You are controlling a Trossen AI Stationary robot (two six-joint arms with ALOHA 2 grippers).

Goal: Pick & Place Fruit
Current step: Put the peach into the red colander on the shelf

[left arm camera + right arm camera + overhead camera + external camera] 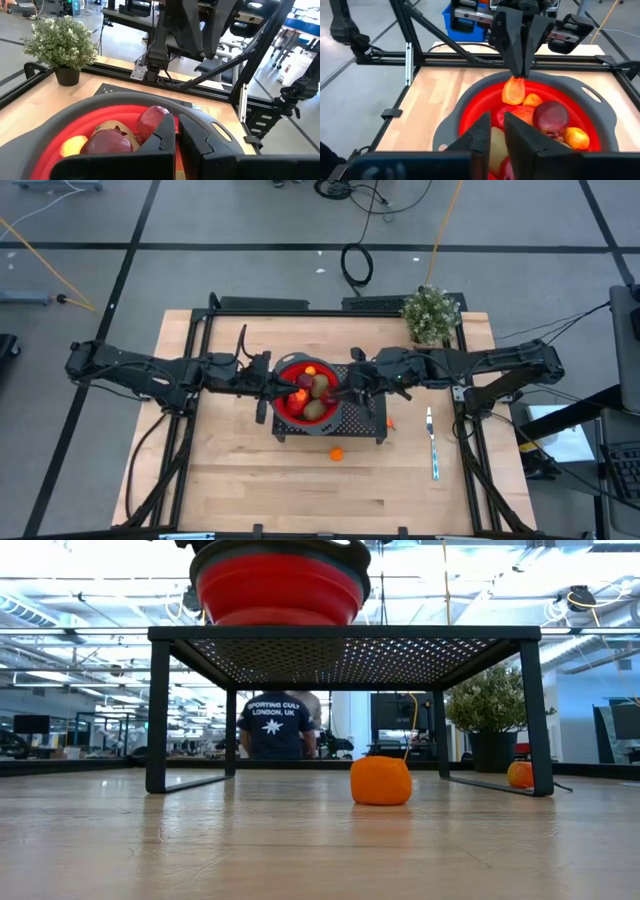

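Seen from above, a red bowl (303, 394) with a grey rim is found on a black perforated stand (358, 418) at the middle of the counter (250, 480), and most of the fruit (312, 393) is heaped inside it. The left pincer (268, 386) is placed over the bowl's left side and the right pincer (345, 392) at its right rim, so little free room is left between them. One small orange ball (337, 452) is seen on bare wood just in front of the stand, and a second orange ball (389, 423) beside the stand's right edge. A pale-handled utensil (432, 442) lies farther right, and a potted plant (432, 315) stands at the far right corner; the front of the counter is open. From counter height, the bowl (278, 585) is seen on the stand's top, with the nearer orange ball (381, 781) under its span and the other ball (520, 774) by the right leg; a person in a dark shirt (275, 725) stands beyond. In the left wrist view, the left pincer (177, 131) is pressed together over the inside of the bowl, with a dark red piece (152, 119) just behind it. In the right wrist view, the right pincer (497, 127) is nearly closed over the fruit; whether anything is pinched cannot be told.
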